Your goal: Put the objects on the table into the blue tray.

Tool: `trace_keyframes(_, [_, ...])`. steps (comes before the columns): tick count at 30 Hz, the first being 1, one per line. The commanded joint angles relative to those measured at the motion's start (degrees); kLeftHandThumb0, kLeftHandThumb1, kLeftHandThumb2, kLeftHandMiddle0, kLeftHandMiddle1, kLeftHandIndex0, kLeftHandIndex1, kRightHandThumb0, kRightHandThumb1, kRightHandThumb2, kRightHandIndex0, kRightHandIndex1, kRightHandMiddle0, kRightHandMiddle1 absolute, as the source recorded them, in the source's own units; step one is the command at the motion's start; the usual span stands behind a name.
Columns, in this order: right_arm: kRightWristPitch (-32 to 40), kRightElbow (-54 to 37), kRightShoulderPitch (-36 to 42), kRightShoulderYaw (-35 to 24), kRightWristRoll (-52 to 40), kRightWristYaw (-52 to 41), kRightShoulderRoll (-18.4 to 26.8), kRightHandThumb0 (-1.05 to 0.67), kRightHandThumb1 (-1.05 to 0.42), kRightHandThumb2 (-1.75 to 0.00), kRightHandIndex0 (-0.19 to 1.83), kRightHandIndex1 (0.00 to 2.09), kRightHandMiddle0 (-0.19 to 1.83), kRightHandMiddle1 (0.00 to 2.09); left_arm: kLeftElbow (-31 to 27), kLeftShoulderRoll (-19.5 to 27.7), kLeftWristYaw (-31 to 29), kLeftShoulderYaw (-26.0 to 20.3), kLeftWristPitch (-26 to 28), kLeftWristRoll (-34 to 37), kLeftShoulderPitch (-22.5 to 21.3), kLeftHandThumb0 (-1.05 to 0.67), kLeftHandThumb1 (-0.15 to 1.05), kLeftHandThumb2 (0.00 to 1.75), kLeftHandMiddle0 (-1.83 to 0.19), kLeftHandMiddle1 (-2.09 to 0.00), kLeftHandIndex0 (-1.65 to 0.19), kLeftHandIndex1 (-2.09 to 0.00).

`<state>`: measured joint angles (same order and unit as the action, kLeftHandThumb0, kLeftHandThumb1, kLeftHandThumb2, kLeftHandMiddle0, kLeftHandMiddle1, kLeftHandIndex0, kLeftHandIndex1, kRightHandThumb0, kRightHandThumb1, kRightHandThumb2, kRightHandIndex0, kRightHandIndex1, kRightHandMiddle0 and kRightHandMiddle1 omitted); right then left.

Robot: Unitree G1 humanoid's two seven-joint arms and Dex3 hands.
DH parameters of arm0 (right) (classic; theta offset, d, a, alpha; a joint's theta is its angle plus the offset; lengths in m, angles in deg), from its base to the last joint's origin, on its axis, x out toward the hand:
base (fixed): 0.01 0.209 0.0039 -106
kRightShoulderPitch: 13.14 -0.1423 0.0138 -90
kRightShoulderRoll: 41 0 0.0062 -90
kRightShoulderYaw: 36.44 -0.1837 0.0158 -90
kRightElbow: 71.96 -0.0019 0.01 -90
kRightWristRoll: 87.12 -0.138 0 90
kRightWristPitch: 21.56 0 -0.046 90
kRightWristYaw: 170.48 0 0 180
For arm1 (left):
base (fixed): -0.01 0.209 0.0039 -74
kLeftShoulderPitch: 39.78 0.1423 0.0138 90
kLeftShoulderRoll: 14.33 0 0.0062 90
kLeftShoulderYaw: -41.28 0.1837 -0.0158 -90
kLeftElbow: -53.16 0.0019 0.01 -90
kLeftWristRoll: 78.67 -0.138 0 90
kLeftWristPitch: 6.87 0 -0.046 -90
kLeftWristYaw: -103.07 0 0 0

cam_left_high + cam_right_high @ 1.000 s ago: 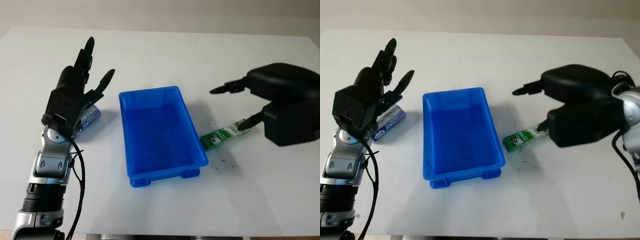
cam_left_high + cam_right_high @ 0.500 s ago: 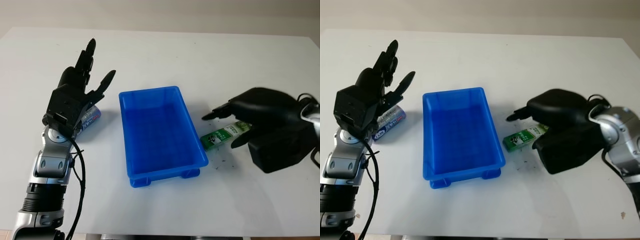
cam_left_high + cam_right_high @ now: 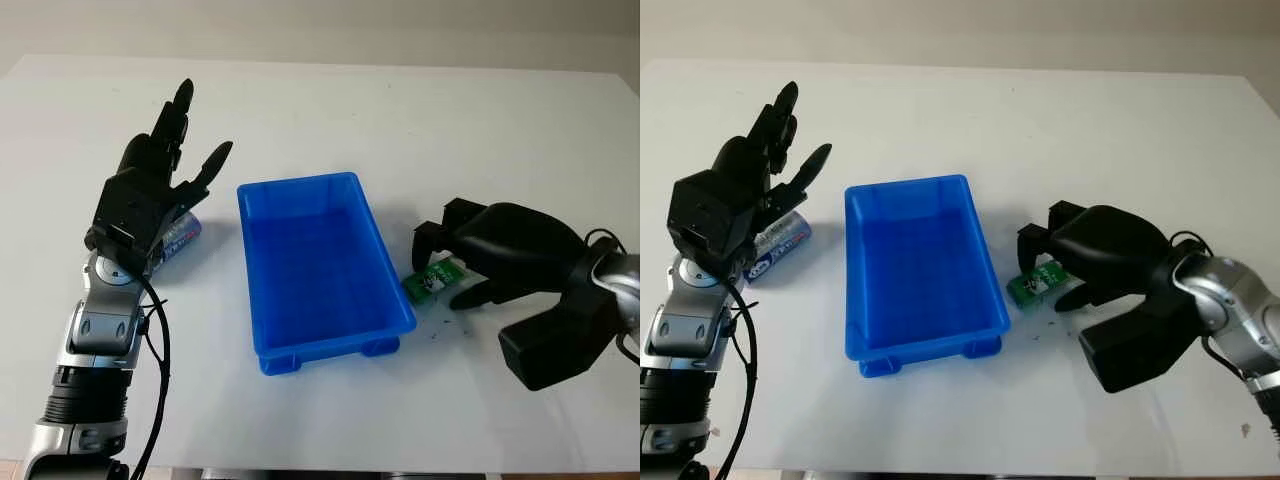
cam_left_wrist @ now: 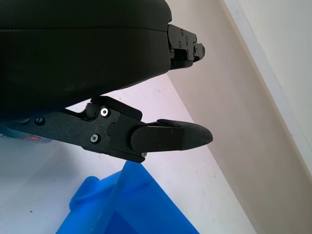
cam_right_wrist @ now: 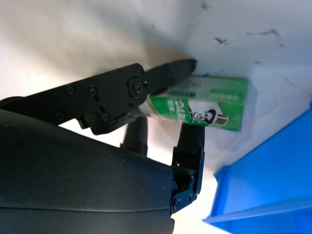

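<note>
The blue tray [image 3: 300, 183] stands empty mid-table. A small green box [image 3: 428, 281] lies on the table just off the tray's right wall. My right hand [image 3: 440, 280] is down over that box with its fingers curled around it; in the right wrist view the green box [image 5: 209, 109] sits between the thumb and the other fingers [image 5: 190, 139], which are still closing on it. My left hand [image 3: 170, 160] is open and raised left of the tray. Under it a blue-and-white packet [image 3: 180, 237] lies on the table, partly hidden by the hand.
The white table's front edge [image 3: 400, 468] runs close below the tray. Dark specks lie on the table around the green box. The tray's corner [image 5: 273, 180] is very near the right hand's fingers.
My right hand has dropped from above down onto the green box and curled its fingers around it. The box has shifted slightly. The left hand has held still.
</note>
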<state>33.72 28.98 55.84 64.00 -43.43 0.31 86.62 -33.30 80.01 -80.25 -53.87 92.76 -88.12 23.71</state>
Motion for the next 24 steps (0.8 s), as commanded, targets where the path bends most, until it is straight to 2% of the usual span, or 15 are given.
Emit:
trace_keyframes(1, [-1.87,2.25,-1.53,0.98,3.05,4.43,-0.47,-0.47,-1.0,-0.06,0.45,1.93,0.29,1.51,-0.99,0.4,-0.24,0.01,0.09,0.03,-1.08,-0.52,1.05,0.37,-0.03,-0.05,-0.02,-0.05])
trace_keyframes(4, [-3.24,4.98,-2.8,1.81,6.58,10.74,-0.91,-0.5,-1.04,-0.11,0.66,2.07,0.38,1.67,-0.94,0.62,-0.39,0.05,-0.05,-0.17,-1.03,-0.52,1.05,0.37,-0.03,-0.05,-0.02,-0.05])
trace_keyframes(5, [-3.46,5.9,-3.17,2.11,7.28,12.36,-1.1,-0.5,-1.04,-0.15,0.77,2.08,0.38,1.89,-0.96,0.63,-0.42,0.04,-0.02,-0.19,-1.01,-0.52,1.05,0.37,-0.03,-0.05,-0.02,-0.05])
trace_keyframes(7, [-3.6,7.55,-3.81,2.62,7.76,14.31,-1.49,-0.5,-1.05,-0.2,0.89,2.09,0.41,2.05,-0.92,0.59,-0.44,-0.02,-0.19,-0.09,-0.99,-0.51,1.05,0.37,-0.03,-0.05,-0.02,-0.05])
trace_keyframes(13, [-3.88,11.27,-6.75,3.32,7.29,16.18,-2.21,-0.48,-1.05,-0.18,0.98,2.09,0.56,2.09,-0.27,0.7,-0.36,0.16,-1.55,-0.25,-0.91,-0.51,1.05,0.37,-0.05,-0.06,-0.03,-0.05])
trace_keyframes(20, [-1.51,15.26,-12.06,2.55,6.87,20.44,-4.46,-0.46,-1.05,-0.12,0.91,2.09,0.66,2.09,0.19,0.36,-0.49,0.32,-1.74,0.0,-1.08,-0.53,1.05,0.37,-0.04,-0.05,-0.01,-0.05])
trace_keyframes(24, [-0.55,17.43,-18.71,1.57,6.08,25.89,-6.32,-0.46,-1.03,-0.07,0.89,2.09,0.67,2.09,0.39,0.44,-0.67,0.47,-1.7,-0.05,-1.15,-0.55,1.05,0.37,-0.03,-0.05,-0.01,-0.05])
